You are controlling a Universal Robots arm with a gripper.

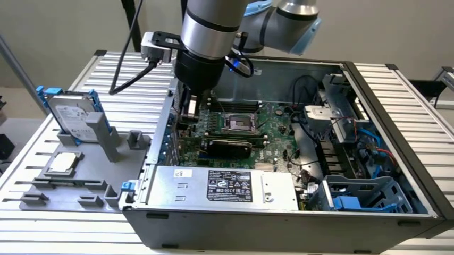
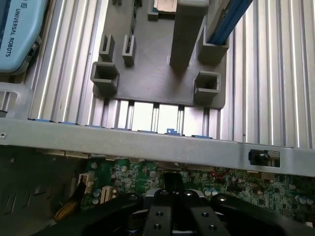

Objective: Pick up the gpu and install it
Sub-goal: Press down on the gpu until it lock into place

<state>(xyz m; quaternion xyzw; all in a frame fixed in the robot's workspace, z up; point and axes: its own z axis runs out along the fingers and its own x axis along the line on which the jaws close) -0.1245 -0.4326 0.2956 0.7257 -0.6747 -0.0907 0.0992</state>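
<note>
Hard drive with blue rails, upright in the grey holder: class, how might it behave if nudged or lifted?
The hard drive stands on edge, tall and thin, so a nudge might tip it, though the grey holder braces its base. Its metal casing looks rigid, probably heavy for its size.

An open computer case (image 1: pixel 397 133) sits on a slatted table (image 1: pixel 64 234) with the motherboard (image 1: pixel 273 125) inside it, a power supply (image 1: pixel 220 186) at six o'clock of that board, a holder tray (image 1: pixel 78 170) at nine o'clock of the case, and a hard drive (image 1: pixel 71 114) upright on the tray.
</note>
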